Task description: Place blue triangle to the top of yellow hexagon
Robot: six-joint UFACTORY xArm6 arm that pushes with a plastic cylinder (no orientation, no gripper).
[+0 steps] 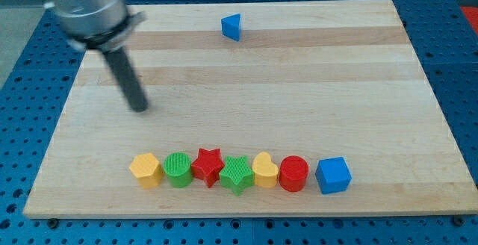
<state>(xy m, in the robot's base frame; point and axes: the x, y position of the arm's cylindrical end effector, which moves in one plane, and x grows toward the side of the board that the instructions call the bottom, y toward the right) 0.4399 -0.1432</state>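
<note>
Wooden board (299, 103) fills frame. No jaws on this rig, just the rod; my tip (140, 109) sits left of centre, blurred, touching nothing. Bottom row, left to right: yellow hexagon (146, 169), green cylinder (178, 169), red star (208, 165), green star (237, 174), yellow heart (265, 169), red cylinder (293, 173), blue cube (332, 175). Blue triangle (232, 26) alone at top centre, well apart.

Pale matt wooden board (299, 88), seemingly ridged plastic green cylinder (178, 169)

This looks like a robotics lab bench. A pale wooden board (246, 88) lies on a blue perforated metal table (463, 66) whose hole grid surrounds the board on all 4 sides. Above the board's upper left corner a blurred grey robot arm (86, 6) carries 1 dark rod (125, 77).
</note>
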